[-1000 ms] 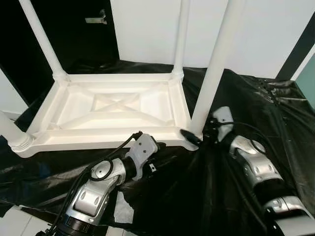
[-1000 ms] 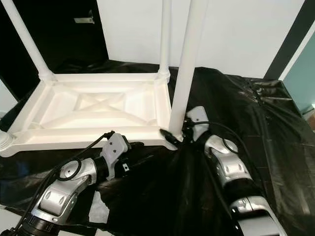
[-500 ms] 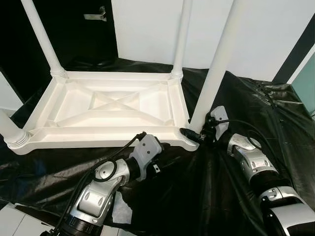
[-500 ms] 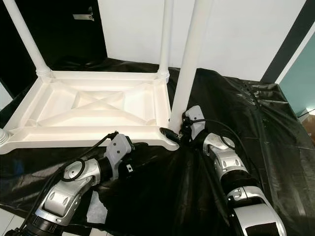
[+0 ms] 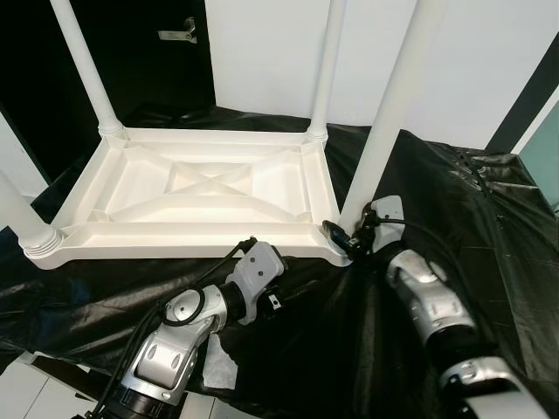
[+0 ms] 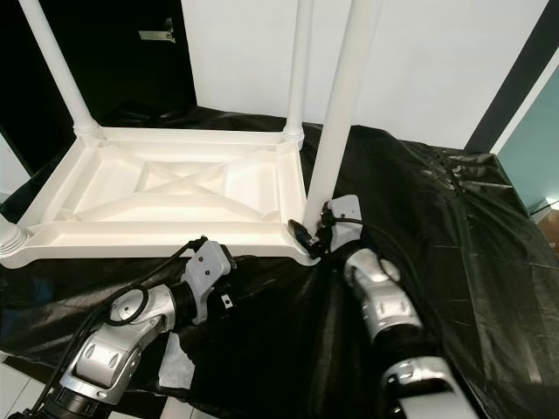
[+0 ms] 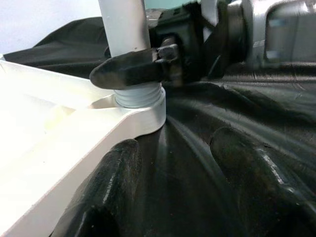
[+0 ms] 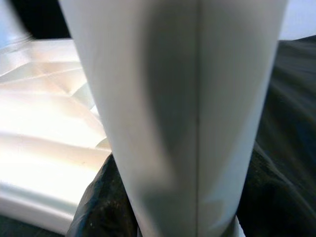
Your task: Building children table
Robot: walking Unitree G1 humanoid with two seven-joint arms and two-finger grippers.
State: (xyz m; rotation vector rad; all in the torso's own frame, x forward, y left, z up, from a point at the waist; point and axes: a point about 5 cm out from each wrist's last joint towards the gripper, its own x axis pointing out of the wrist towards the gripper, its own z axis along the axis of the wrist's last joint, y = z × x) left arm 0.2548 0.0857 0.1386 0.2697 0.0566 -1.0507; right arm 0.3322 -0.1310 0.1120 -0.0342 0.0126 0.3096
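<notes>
1. I see the white children's table [image 5: 201, 188] lying upside down on a black plastic sheet [image 5: 454, 201], its underside ribs facing up and crossed in an X at the middle.
2. Four white legs stand up from its corners: the far-left leg [image 5: 83, 65], the far-right leg [image 5: 327, 70], the near-left leg [image 5: 22, 218] and the near-right leg [image 5: 389, 122], which is the tallest in my head views.
3. My right gripper [image 5: 345, 237] is at the base of the near-right leg, just above the corner socket. Its fingers [image 7: 128, 71] are closed around the leg, one on each side; the right wrist view looks straight at the leg [image 8: 177, 113] between them.
4. In the left wrist view I can see grey thread rings [image 7: 138, 96] at the foot of that leg, just above the table's corner.
5. My left gripper [image 7: 173, 197] hovers low above the sheet, just near of the table's near edge and to the left of the near-right corner. Its fingers [image 7: 113, 182] are spread apart and hold nothing; they point toward that corner.
6. Behind the table there is a white wall [image 5: 489, 52], with a dark doorway [image 5: 140, 52] at the far left.
7. A patch of pale floor [image 5: 26, 393] shows at the near left, beyond the sheet's edge.
</notes>
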